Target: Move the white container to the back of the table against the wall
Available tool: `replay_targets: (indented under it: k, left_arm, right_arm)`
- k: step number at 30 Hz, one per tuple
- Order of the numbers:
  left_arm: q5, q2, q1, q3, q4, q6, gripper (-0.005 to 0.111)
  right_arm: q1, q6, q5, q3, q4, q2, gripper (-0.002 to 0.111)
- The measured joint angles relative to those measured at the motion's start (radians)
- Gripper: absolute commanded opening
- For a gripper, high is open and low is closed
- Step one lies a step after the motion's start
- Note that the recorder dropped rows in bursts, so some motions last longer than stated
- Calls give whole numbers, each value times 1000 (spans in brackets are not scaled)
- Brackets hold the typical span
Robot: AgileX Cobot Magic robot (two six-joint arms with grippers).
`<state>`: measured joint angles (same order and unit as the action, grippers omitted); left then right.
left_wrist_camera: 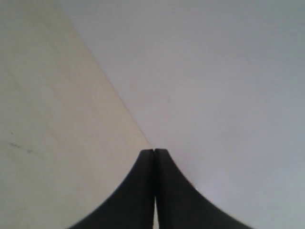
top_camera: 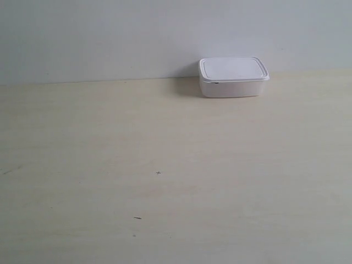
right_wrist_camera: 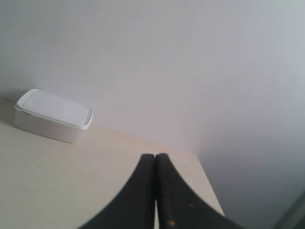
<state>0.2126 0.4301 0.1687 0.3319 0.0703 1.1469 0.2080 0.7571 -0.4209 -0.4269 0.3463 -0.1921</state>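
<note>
The white container (top_camera: 233, 77) stands lidded on the pale wood-grain table (top_camera: 165, 165), at its back right, right by the grey-white wall (top_camera: 110, 38). The right wrist view shows the white container (right_wrist_camera: 53, 116) too, far off from my right gripper (right_wrist_camera: 155, 155), whose black fingers are shut together on nothing. My left gripper (left_wrist_camera: 154, 151) is shut too and holds nothing; it hangs over the table (left_wrist_camera: 52, 143) near its line with the wall (left_wrist_camera: 214, 86). Neither arm appears in the exterior view.
A few tiny dark specks (top_camera: 158, 173) mark the tabletop's front half. In the right wrist view the table's side edge (right_wrist_camera: 209, 183) runs close beside the shut fingers, with a drop beyond it.
</note>
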Motion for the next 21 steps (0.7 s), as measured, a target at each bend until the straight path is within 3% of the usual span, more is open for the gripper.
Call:
replay_targets:
  k: [6, 8, 9, 10, 11, 13, 16, 21]
  left_arm:
    - [0, -5, 41, -2, 0, 0, 0]
    - [12, -24, 48, -3, 3, -208, 0]
    - [46, -44, 50, -3, -49, -520, 0]
    - [60, -51, 50, -7, -97, -649, 0]
    - [80, -72, 52, -22, -189, -938, 0]
    - [66, -102, 52, -72, -267, -1219, 0]
    - [-19, -155, 52, -187, -297, -1305, 0]
    - [-49, -220, 52, -317, -302, -1322, 0]
  right_arm:
    - [0, 0, 0, 0, -2, 0, 0]
    - [0, 0, 0, 0, -2, 0, 0]
    - [0, 0, 0, 0, -2, 0, 0]
    - [0, 0, 0, 0, -2, 0, 0]
    - [2, 0, -2, 0, -2, 0, 0]
    - [2, 0, -2, 0, -2, 0, 0]
    - [2, 0, -2, 0, -2, 0, 0]
    - [2, 0, -2, 0, -2, 0, 0]
